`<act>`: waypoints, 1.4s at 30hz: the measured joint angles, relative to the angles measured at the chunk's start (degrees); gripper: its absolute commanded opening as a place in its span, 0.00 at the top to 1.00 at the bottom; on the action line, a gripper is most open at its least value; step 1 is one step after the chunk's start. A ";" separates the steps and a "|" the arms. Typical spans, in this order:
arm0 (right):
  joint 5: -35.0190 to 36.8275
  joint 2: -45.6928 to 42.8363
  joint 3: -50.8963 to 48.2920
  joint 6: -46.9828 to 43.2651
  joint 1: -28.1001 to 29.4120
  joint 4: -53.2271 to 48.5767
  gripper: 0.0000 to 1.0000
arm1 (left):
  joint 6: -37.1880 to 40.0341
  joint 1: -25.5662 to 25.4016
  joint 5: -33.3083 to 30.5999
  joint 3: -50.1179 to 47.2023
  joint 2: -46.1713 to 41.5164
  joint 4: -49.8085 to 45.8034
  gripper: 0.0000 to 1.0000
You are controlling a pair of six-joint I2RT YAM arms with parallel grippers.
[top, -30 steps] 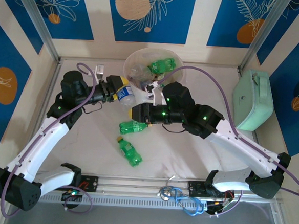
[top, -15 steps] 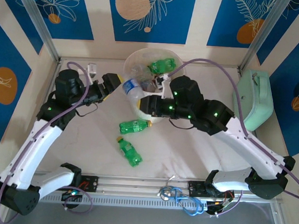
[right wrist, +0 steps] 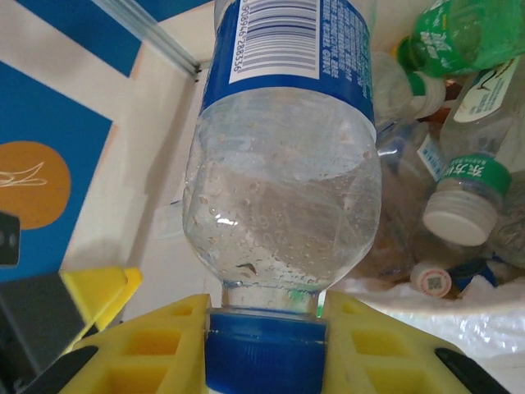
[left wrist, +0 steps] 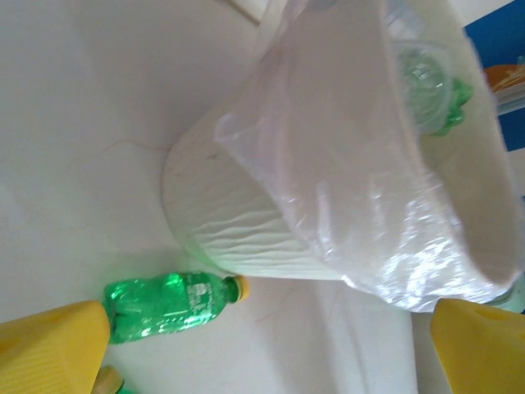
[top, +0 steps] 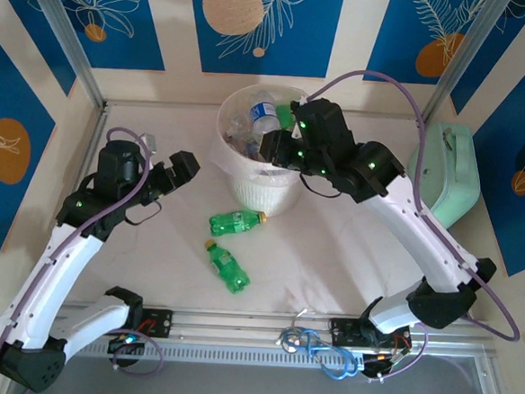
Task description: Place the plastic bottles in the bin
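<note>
Two bottles lie on the desk (top: 331,247): a green bottle (top: 236,222) at six o'clock of the bin (top: 265,193), close to its base, and a second green bottle (top: 228,268) beyond it toward the arms. The right gripper (right wrist: 264,328) is clamped on the blue cap of a clear blue-labelled bottle (right wrist: 283,164), held over the bin's mouth above the piled bottles (right wrist: 463,176). The left gripper (top: 169,161), jaws wide apart and empty, hangs at nine o'clock of the bin. A mint-green case (top: 444,174) sits at three o'clock.

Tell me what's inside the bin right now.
The bin holds a green bottle and several clear bottles; anything beneath them is covered, partly by the right gripper's blue-capped bottle.
</note>
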 measured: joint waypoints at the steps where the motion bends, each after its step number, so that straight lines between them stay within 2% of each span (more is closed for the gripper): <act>1: 0.50 0.66 0.33 -0.42 -0.35 -0.31 0.69 | -0.26 0.00 0.02 -0.90 -0.31 0.00 0.01; 3: 1.42 1.95 1.20 -0.92 -1.42 -1.68 0.65 | -0.72 0.00 0.04 -2.40 -0.74 0.02 0.02; 5: 2.23 3.32 2.21 -1.44 -2.69 -2.78 0.52 | -1.31 0.00 0.22 -3.76 -1.11 0.07 0.02; 6: 2.58 4.02 2.58 -1.55 -3.23 -3.13 0.42 | -1.75 0.00 0.28 -4.50 -1.31 0.09 0.02; 7: 2.95 4.57 2.84 -1.75 -3.69 -3.52 0.35 | -1.97 0.00 0.50 -5.31 -1.51 0.15 0.02; 10: 3.80 5.49 3.15 -2.19 -4.22 -4.61 0.28 | -3.15 0.00 0.85 -7.67 -1.97 0.61 0.03; 17: 5.09 5.44 3.34 -2.56 -2.89 -5.70 0.30 | -6.78 0.00 2.14 -13.84 -2.69 2.69 0.09; 24: 8.70 0.31 1.62 -3.13 6.08 -5.66 0.31 | -13.62 0.00 4.63 -22.47 -3.82 8.17 0.11; 31: 12.31 -11.10 -8.44 -0.98 14.84 -5.14 0.33 | -18.18 -0.17 6.10 -26.93 -1.64 13.44 0.14; 36: 13.27 -16.39 -16.68 2.58 17.59 -5.40 0.33 | -20.20 -1.73 5.99 -27.96 0.24 15.32 0.19; 42: 13.14 -18.08 -24.55 6.88 19.82 -5.79 0.32 | -21.00 -6.49 3.13 -28.02 0.94 13.05 0.30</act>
